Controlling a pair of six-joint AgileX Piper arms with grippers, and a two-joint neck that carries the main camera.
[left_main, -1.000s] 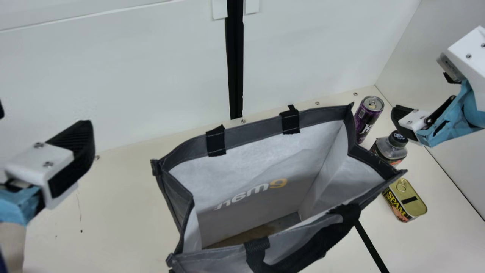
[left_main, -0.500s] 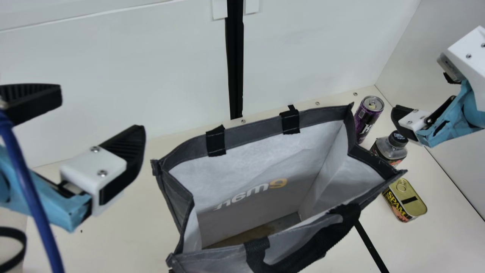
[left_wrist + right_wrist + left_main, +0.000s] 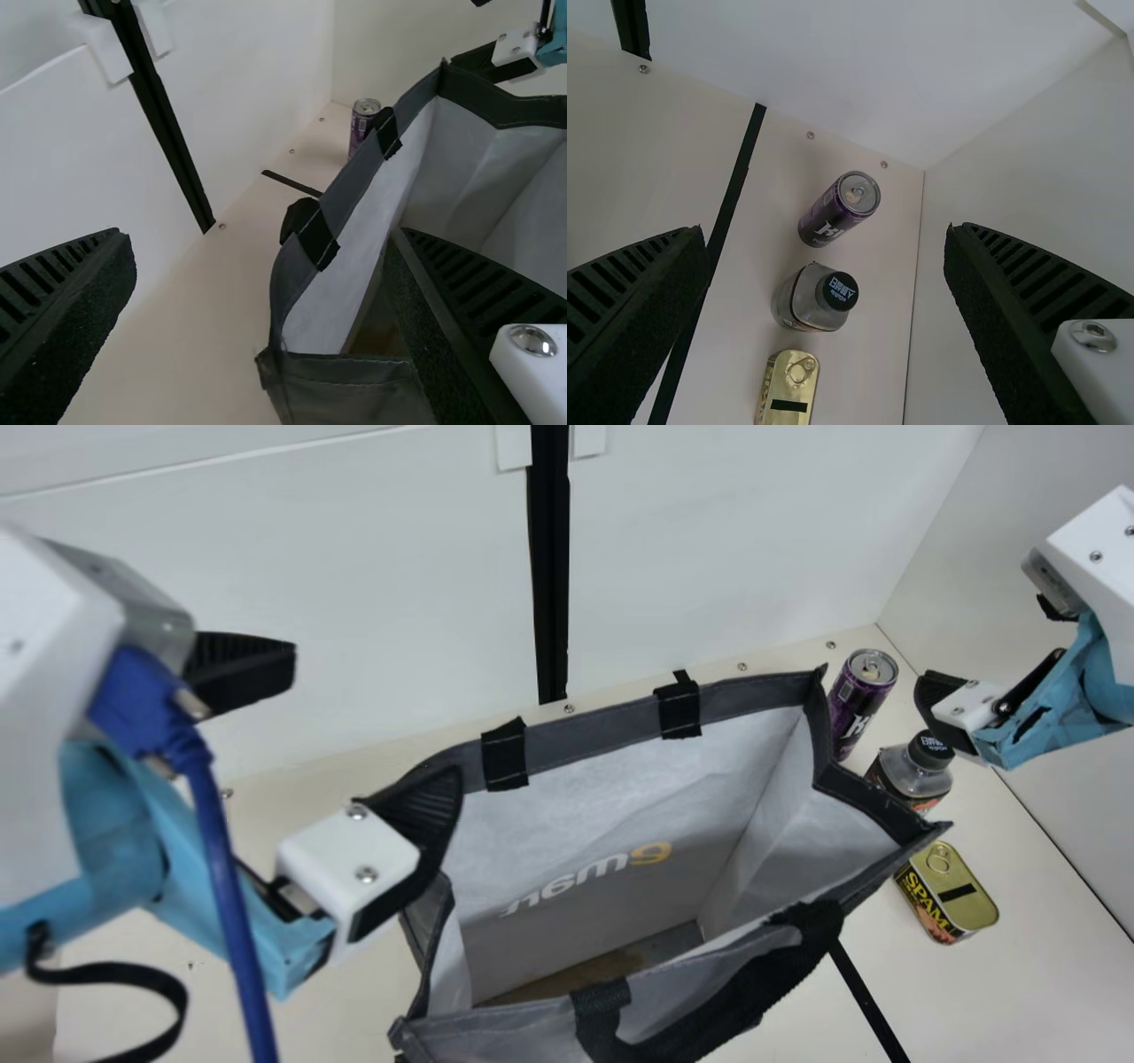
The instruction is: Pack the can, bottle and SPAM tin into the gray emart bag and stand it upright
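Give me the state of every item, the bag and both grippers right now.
Gray emart bag: upright, mouth wide open, nothing seen inside.
Near bag handle: slack.
Can: upright, outside the bag; can't tell if opened.
Bottle: upright, cap on, outside the bag.
SPAM tin: lid up and closed, outside the bag.
Left gripper: open, empty.
Right gripper: open, empty.
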